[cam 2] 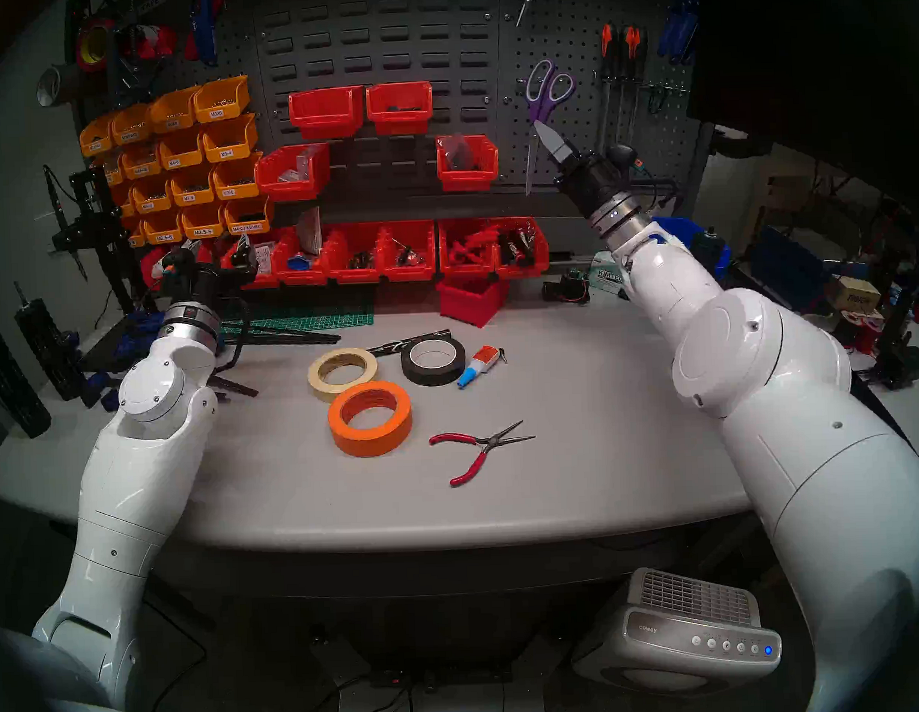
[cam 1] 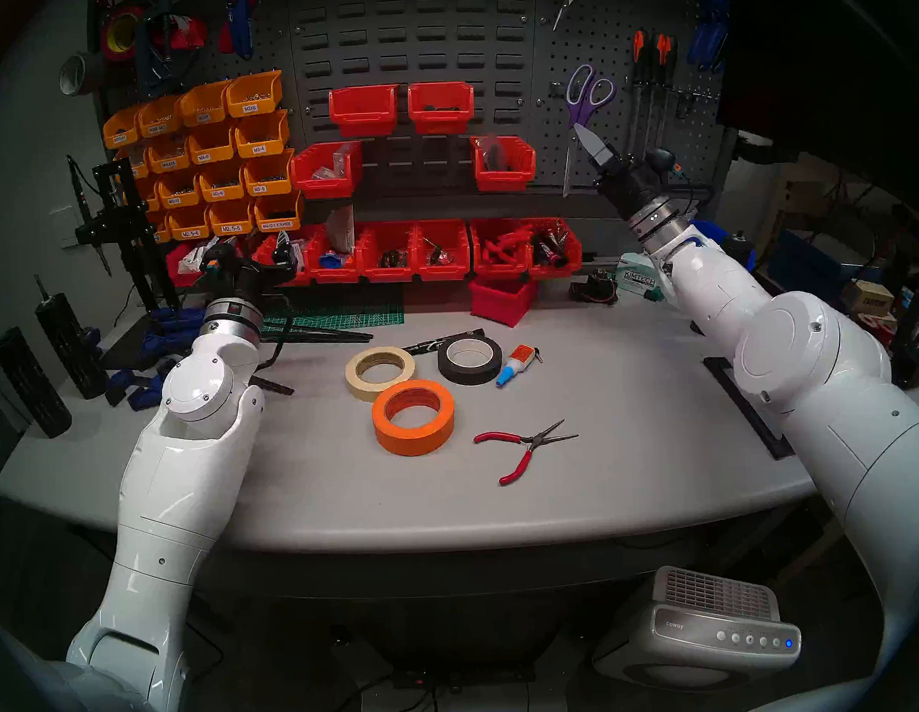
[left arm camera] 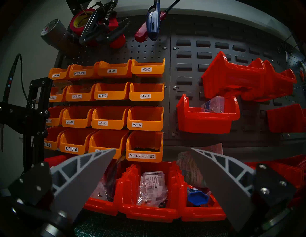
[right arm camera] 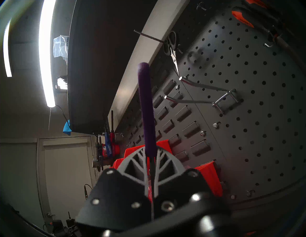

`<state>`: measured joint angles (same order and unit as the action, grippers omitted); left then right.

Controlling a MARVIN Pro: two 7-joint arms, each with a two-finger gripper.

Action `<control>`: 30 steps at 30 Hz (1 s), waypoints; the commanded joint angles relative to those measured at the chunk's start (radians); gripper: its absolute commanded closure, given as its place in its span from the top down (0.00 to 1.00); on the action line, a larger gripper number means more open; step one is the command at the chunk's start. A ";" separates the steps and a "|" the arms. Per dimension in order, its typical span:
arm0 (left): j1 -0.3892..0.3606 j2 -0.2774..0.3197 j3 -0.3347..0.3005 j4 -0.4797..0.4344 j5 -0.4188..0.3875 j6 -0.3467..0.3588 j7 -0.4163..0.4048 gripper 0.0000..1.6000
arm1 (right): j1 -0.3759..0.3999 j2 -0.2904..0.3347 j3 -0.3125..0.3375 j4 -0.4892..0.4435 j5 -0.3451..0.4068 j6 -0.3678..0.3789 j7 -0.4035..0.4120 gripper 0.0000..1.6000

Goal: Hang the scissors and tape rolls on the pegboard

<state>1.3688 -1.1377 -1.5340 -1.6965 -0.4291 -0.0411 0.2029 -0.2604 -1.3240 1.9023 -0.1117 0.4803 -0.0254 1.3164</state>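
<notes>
The purple-handled scissors (cam 1: 580, 112) are held upright in front of the pegboard (cam 1: 618, 45), handles up and blades pointing down. My right gripper (cam 1: 586, 137) is shut on them just below the handles. In the right wrist view the purple handle (right arm camera: 146, 107) stands edge-on, left of a double metal hook (right arm camera: 207, 94) and apart from it. On the table lie the cream tape roll (cam 1: 380, 372), the black tape roll (cam 1: 469, 359) and the orange tape roll (cam 1: 414, 417). My left gripper (left arm camera: 153, 149) is open and empty, facing the bins at the back left.
Red-handled pliers (cam 1: 523, 447), a glue bottle (cam 1: 517, 364) and a black marker (cam 1: 441, 343) lie near the rolls. Orange bins (cam 1: 216, 148) and red bins (cam 1: 417, 250) line the back wall. Small metal snips (right arm camera: 172, 49) and screwdrivers (cam 1: 650, 81) hang on the pegboard.
</notes>
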 commanded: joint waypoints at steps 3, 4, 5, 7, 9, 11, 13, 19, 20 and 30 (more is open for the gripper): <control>-0.031 0.003 -0.007 -0.027 0.000 -0.010 -0.001 1.00 | 0.050 0.000 0.008 -0.024 0.007 0.001 -0.026 0.00; -0.031 0.003 -0.007 -0.027 0.000 -0.010 -0.001 1.00 | 0.050 0.000 0.008 -0.024 0.006 0.002 -0.029 0.00; -0.031 0.003 -0.007 -0.027 0.000 -0.010 -0.001 1.00 | 0.050 -0.001 0.009 -0.024 0.006 0.003 -0.032 0.00; -0.031 0.003 -0.007 -0.027 0.000 -0.010 -0.001 1.00 | 0.050 -0.001 0.008 -0.024 0.006 0.004 -0.036 0.00; -0.031 0.003 -0.007 -0.027 0.000 -0.010 -0.001 1.00 | 0.050 -0.001 0.008 -0.025 0.005 0.006 -0.042 0.00; -0.031 0.003 -0.007 -0.027 0.000 -0.010 -0.001 1.00 | 0.049 -0.002 0.008 -0.025 0.005 0.008 -0.046 0.00; -0.031 0.003 -0.007 -0.027 0.000 -0.010 -0.001 1.00 | 0.049 -0.002 0.007 -0.025 0.004 0.011 -0.052 0.00; -0.030 0.003 -0.007 -0.027 0.000 -0.010 -0.001 1.00 | 0.049 -0.005 0.007 -0.025 0.003 0.017 -0.057 0.00; -0.030 0.003 -0.007 -0.027 0.000 -0.010 -0.001 1.00 | 0.049 -0.006 0.007 -0.026 0.002 0.019 -0.058 0.00; -0.030 0.003 -0.007 -0.026 0.001 -0.009 -0.001 1.00 | 0.057 -0.013 0.007 -0.030 0.003 0.032 -0.063 0.00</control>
<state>1.3695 -1.1378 -1.5339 -1.6962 -0.4291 -0.0403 0.2029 -0.2604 -1.3325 1.9067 -0.1115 0.4786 0.0040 1.2472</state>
